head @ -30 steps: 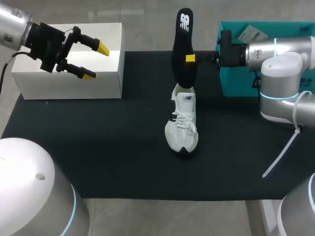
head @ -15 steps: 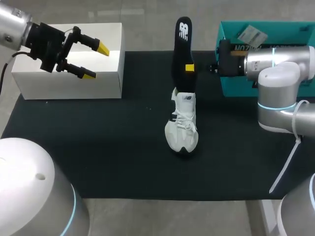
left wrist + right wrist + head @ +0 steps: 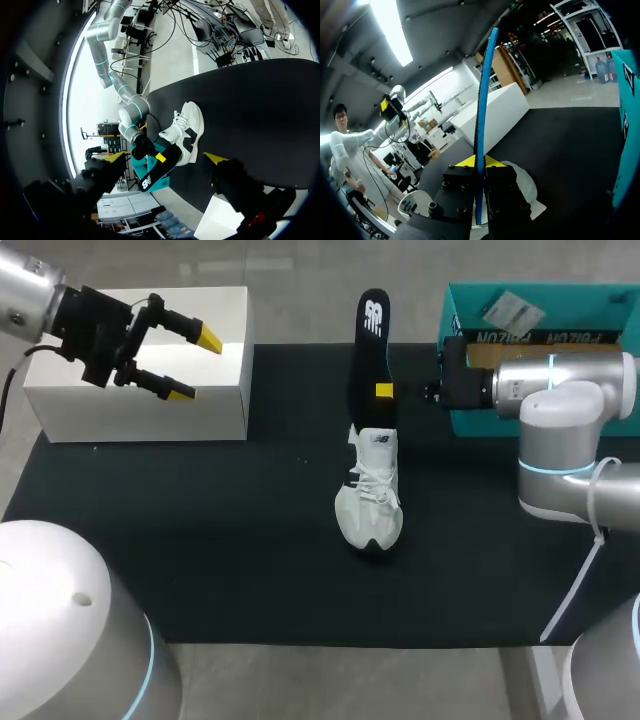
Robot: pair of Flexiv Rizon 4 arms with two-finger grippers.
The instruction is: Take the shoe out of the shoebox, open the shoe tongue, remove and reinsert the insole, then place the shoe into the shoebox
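Observation:
A white sneaker (image 3: 368,492) stands on the black mat (image 3: 200,540) at mid-table, toe toward the front edge. Right above its heel hangs the black insole (image 3: 368,350), upright, pinched low down by my right gripper (image 3: 384,391), which comes in from the right and is shut on it. In the right wrist view the insole (image 3: 482,100) shows edge-on as a blue strip between the yellow tips of the gripper (image 3: 480,161), with the sneaker (image 3: 524,187) below. My left gripper (image 3: 195,366) stands open over the white box (image 3: 140,400), holding nothing. From the left wrist view, the sneaker (image 3: 189,131) and insole (image 3: 156,172) lie far ahead of the left gripper (image 3: 167,159).
The teal shoebox (image 3: 458,310) sits open at the back right, behind my right arm, with paper inside. The white box takes up the back left corner of the mat. Bare mat lies to the left, right and front of the sneaker.
My right gripper has brought the insole down closer to the sneaker's heel, and the right arm's elbow has shifted a little left. The left arm has not moved.

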